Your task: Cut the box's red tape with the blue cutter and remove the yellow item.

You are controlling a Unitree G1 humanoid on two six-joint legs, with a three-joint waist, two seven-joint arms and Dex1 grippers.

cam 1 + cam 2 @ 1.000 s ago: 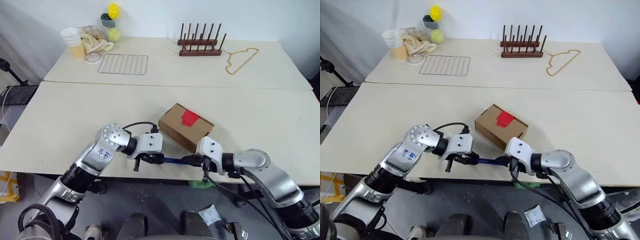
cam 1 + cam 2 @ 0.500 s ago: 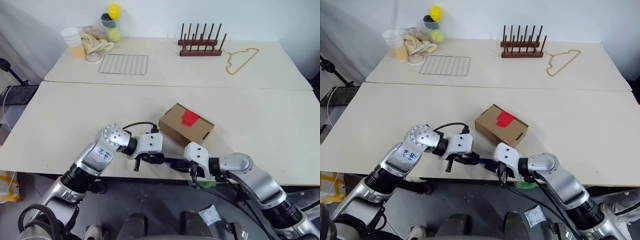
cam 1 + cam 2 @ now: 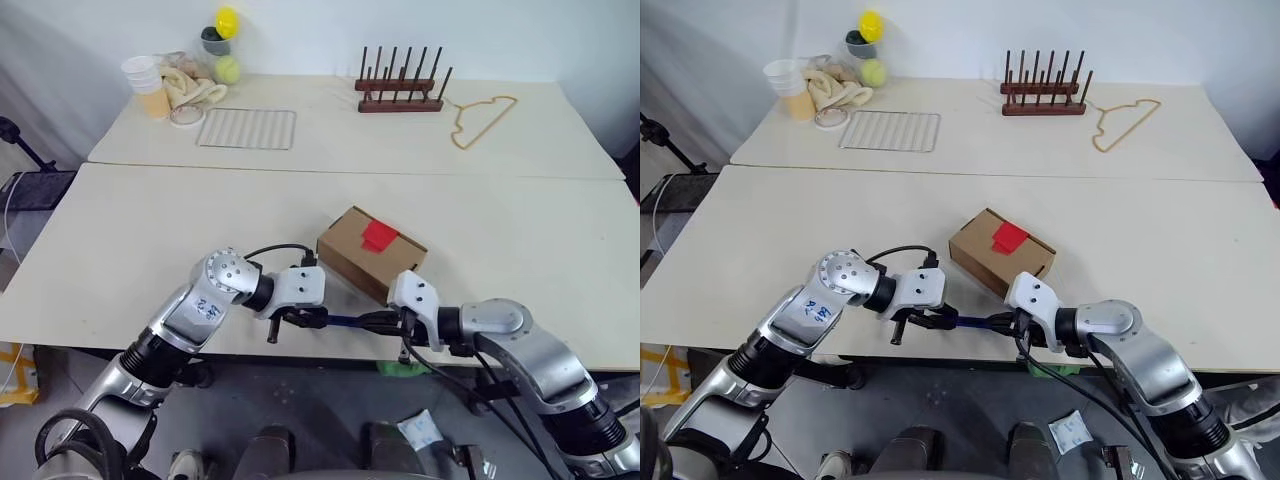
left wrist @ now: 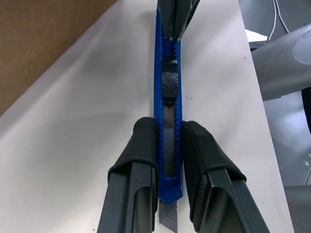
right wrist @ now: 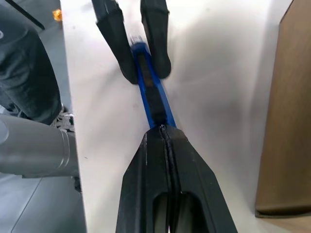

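At the lower centre of the frame your left gripper [image 3: 312, 318] clamps one end of the blue cutter [image 3: 347, 321], while your right gripper [image 3: 386, 320], fingers pressed together, pinches the other end, holding it level above the table's [image 3: 130, 250] near edge. It looks slim, stiff, light and probably slick, so take it mid-body behind the slider, clear of the blade tip. Just beyond, mid-frame, the box [image 3: 350, 250] sits closed, its red tape [image 3: 379, 236] uncut; thin cardboard likely slides and dents, so brace a side wall.
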